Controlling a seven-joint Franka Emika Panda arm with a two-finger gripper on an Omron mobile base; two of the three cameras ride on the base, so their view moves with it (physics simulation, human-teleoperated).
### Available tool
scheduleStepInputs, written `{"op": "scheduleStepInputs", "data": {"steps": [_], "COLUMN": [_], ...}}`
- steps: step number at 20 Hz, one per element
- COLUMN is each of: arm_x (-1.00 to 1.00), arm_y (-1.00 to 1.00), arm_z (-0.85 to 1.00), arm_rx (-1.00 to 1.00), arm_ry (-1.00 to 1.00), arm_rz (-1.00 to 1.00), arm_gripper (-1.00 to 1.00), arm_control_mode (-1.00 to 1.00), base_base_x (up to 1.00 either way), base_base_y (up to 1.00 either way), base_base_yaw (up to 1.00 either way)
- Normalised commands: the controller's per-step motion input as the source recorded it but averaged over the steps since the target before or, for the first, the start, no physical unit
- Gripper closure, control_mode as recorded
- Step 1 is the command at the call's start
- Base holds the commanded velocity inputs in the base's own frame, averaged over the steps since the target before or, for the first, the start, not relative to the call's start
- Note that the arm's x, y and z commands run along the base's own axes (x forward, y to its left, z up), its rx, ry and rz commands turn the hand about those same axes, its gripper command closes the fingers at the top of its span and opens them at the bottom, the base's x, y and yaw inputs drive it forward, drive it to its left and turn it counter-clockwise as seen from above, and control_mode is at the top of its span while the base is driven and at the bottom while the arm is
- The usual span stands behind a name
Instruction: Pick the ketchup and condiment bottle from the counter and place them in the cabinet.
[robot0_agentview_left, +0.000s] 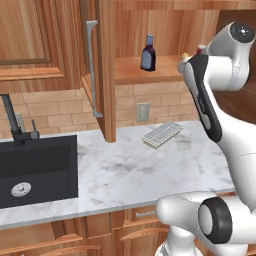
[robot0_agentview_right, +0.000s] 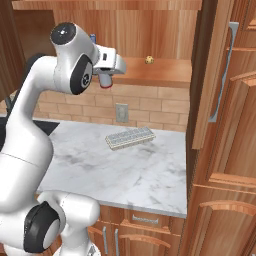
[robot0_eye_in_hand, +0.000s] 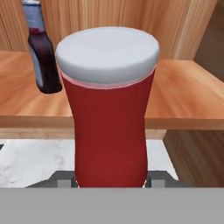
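The open cabinet (robot0_agentview_left: 150, 75) is holding the condiment bottle (robot0_agentview_left: 148, 53), which is standing upright on its plank shelf. A small yellowish object (robot0_agentview_right: 148, 59) is sitting further along the same shelf. The gripper (robot0_agentview_right: 105, 81) is hovering at the shelf's front edge, its jaws closing narrowly around the ketchup (robot0_eye_in_hand: 109, 105); the hand view is showing the red bottle and white cap between the fingertips. Below, a flat grey tray (robot0_agentview_left: 161, 133) is lying on the counter (robot0_agentview_left: 130, 170), beside the black sink (robot0_agentview_left: 37, 167).

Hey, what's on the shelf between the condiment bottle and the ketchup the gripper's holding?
Bare wooden shelf, seen in the hand view, between condiment bottle and ketchup.
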Motion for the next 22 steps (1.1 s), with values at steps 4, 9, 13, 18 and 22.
{"op": "scheduleStepInputs", "data": {"steps": [4,9,13,18,22], "arm_x": [0.32,0.43,0.47,0.41,0.39], "arm_y": [0.00,0.00,0.00,0.00,0.00], "arm_z": [0.03,0.00,0.00,0.00,-0.04], "arm_rx": [-0.02,0.00,0.00,0.00,0.00], "arm_ry": [-0.04,0.00,0.00,0.00,0.00], "arm_rz": [0.00,0.00,-0.01,0.00,0.00], "arm_gripper": [1.00,1.00,1.00,1.00,1.00], "arm_control_mode": [-1.00,-1.00,-1.00,-1.00,-1.00], "base_base_x": [0.00,0.00,0.00,0.00,0.00], "base_base_y": [0.00,0.00,0.00,0.00,0.00], "base_base_yaw": [0.00,0.00,0.00,0.00,0.00]}}
